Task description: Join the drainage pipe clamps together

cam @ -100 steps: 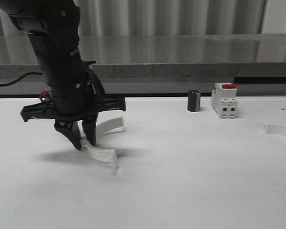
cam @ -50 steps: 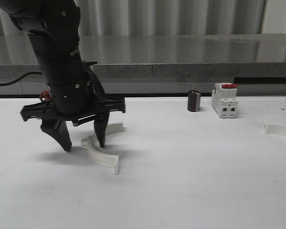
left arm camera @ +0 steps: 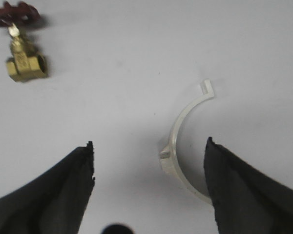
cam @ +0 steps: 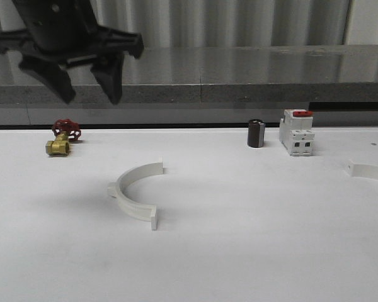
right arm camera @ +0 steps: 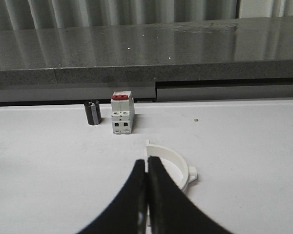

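**Two clamp halves lying well apart on the table**

The white table [cam: 239, 251] runs across the whole scene, its near edge cut off. Up at the far left the left gripper [cam: 88, 78] hangs high above the table, its arm cropped by the picture's top; its dark fingers [left arm camera: 53, 190] are spread wide with nothing between them.

Below it, left of centre, one drainage pipe clamp half [cam: 133, 192] lies flat on the table, its open side facing right. In the left wrist view its near end is hidden behind one finger. The other clamp half [cam: 368, 170] sits at the far right, cut off by the frame edge; the right wrist view shows it [right arm camera: 178, 163] more fully, though the right gripper [right arm camera: 146, 168] covers part of its arc. That gripper's fingers are pressed together, tips touching, grasping nothing.

Toward the far side stand a white breaker with a red top [cam: 297, 132] and, just left of it, a small dark cylinder [cam: 256, 133]. A brass valve with a red handle [cam: 62, 139] lies at the far left; its detail is blurred.
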